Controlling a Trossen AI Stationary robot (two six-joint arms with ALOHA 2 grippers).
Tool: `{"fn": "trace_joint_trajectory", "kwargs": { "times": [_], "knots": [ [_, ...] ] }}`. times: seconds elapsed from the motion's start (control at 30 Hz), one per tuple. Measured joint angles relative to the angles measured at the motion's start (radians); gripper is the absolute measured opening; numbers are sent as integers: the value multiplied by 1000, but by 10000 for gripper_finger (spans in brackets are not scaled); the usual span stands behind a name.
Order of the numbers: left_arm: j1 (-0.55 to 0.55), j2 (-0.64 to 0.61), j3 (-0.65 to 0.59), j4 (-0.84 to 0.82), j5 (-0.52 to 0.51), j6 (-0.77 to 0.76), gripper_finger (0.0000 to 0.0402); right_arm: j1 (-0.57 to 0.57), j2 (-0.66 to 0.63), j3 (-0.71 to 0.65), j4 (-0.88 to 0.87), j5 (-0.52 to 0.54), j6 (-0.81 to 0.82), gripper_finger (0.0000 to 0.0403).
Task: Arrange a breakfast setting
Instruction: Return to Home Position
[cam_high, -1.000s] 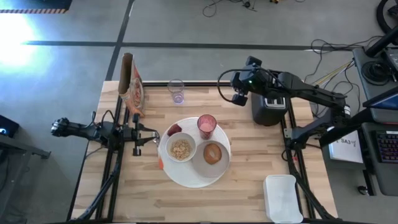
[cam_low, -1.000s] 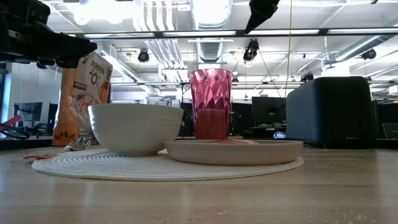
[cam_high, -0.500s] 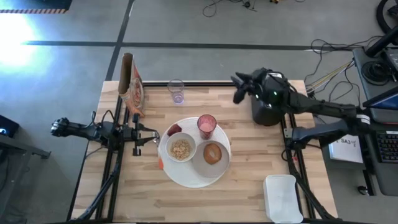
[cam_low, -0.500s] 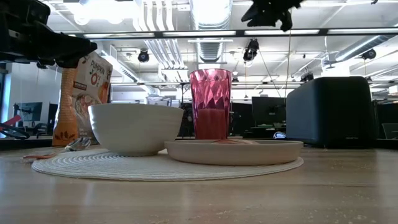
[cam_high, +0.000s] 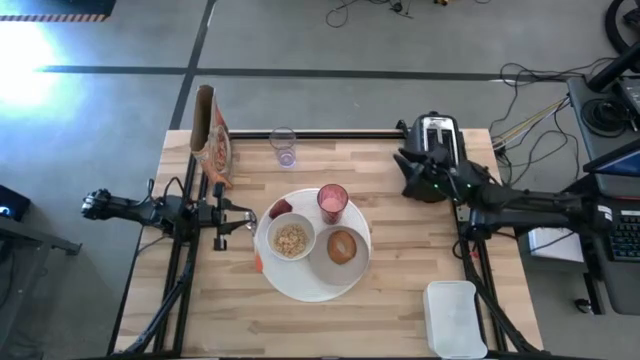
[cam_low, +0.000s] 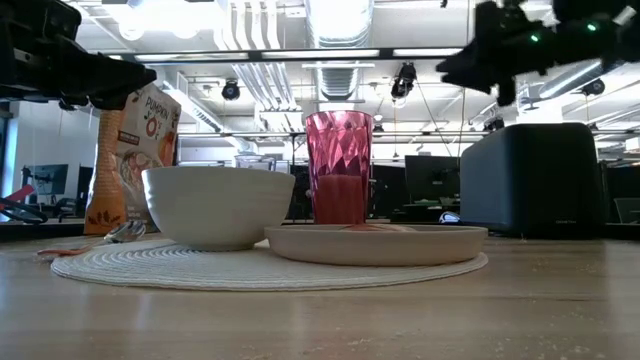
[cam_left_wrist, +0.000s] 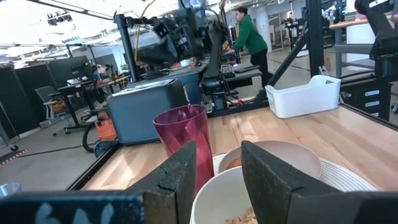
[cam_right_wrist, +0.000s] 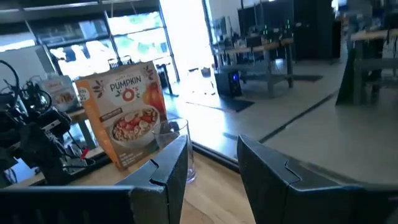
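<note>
A round white woven mat lies mid-table. On it stand a white bowl with cereal, a pink tumbler, a dark-red fruit and a shallow pale plate bearing a round browned bread piece. My left gripper hovers open and empty at the mat's left edge, pointing at the bowl. My right gripper is open and empty, up in the air beside the toaster, far from the setting.
A black-and-silver toaster stands at the far right. A cereal box and a clear glass stand at the far left. A white tray sits at the near right corner. A spoon lies left of the bowl. A person stands beyond the table.
My right gripper has drawn back from above the table's far middle toward the right edge and come lower, ending beside the toaster; it has turned on the way. The setting and my left gripper have kept still.
</note>
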Motion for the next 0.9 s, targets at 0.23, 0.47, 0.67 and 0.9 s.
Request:
{"fn": "trace_joint_trajectory", "kwargs": {
  "times": [0.23, 0.47, 0.67, 0.9],
  "knots": [
    [0, 0, 0, 0, 0, 0, 110, 0, -190, -170, 42, 0, -100, 128],
    [0, 0, 0, 1, 0, 0, 110, 0, -360, -277, 41, -19, -133, 128],
    [0, 1, 0, 2, 0, 0, 110, 0, -494, -350, 36, -78, -158, 128],
    [0, 1, 0, 2, 0, 0, 110, 0, -572, -349, -28, -79, -201, 128]
  ]
}}
